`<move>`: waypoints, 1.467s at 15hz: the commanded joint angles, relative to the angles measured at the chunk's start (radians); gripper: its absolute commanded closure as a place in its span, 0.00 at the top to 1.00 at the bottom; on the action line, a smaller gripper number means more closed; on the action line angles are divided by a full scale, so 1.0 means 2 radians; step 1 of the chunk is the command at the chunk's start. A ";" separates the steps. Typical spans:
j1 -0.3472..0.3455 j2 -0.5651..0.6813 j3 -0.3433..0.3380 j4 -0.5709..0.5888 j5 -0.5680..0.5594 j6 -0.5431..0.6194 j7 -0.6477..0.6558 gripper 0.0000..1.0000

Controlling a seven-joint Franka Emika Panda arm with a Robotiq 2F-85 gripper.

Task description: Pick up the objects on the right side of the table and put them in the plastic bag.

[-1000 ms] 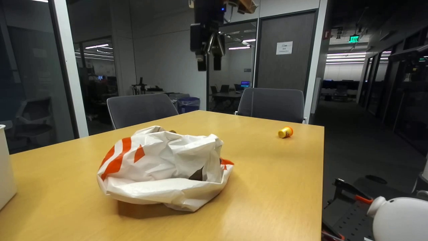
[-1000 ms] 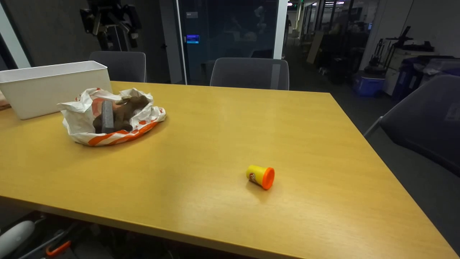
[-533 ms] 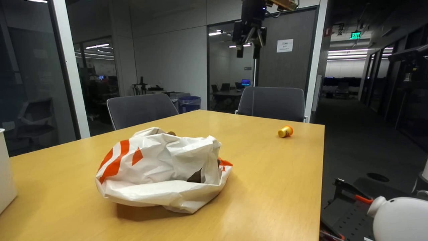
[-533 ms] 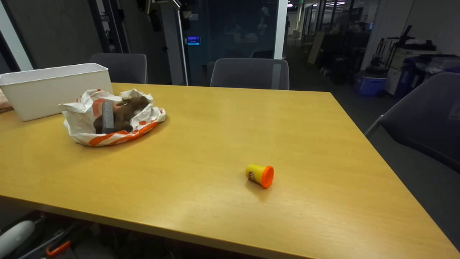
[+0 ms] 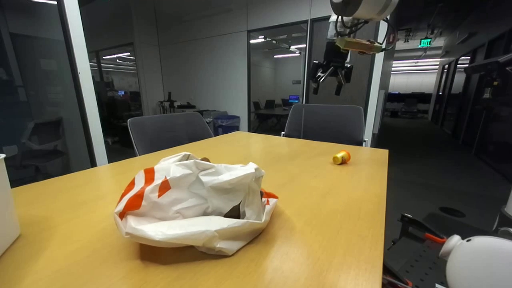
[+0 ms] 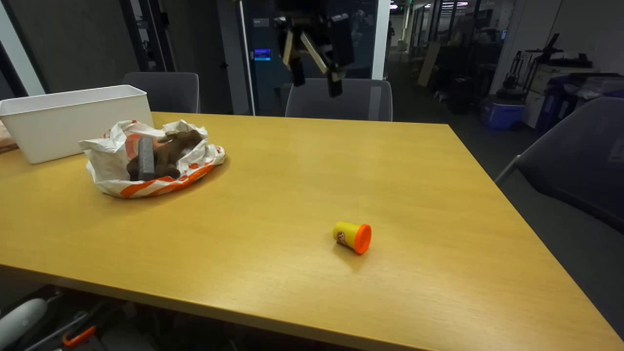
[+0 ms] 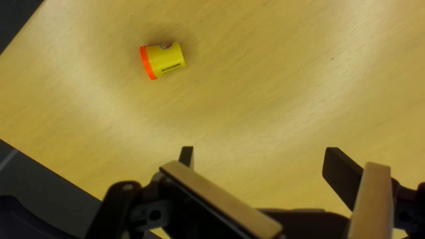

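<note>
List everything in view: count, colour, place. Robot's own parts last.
Table: one, light tan, in all views
Plastic bag: one, white with orange-red print, on the table
Toy animal: one, brown, in the plastic bag
Block: one, grey, in the plastic bag
Play-Doh-style tub: one, yellow with orange lid, on its side on the table
Rectangular bin: one, white, on the table
Unclear item: one, pinkish, left edge of an exterior view
Chairs: three, dark grey, around the table in an exterior view
Waste bins: at least two, blue, background
Exit sign: one, green, background
Arm: one, white, top of an exterior view
Gripper: one, black, above the table, open, nothing held
</note>
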 commanded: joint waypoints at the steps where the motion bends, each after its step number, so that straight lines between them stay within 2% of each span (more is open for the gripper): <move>1: -0.029 0.026 -0.012 -0.031 -0.018 0.077 0.027 1.00; 4: -0.038 0.060 -0.024 -0.039 -0.012 0.094 0.010 1.00; 11: -0.046 0.133 -0.037 -0.027 -0.050 0.112 0.012 1.00; 15: -0.047 0.165 -0.048 -0.006 -0.053 0.086 0.001 1.00; 18: -0.045 0.186 -0.051 0.011 -0.052 0.063 -0.031 1.00; 20: -0.041 0.186 -0.045 0.017 -0.036 0.025 -0.061 1.00; 21: -0.043 0.182 -0.050 -0.001 -0.044 0.055 -0.038 1.00; 22: -0.042 0.185 -0.049 0.004 -0.043 0.044 -0.045 1.00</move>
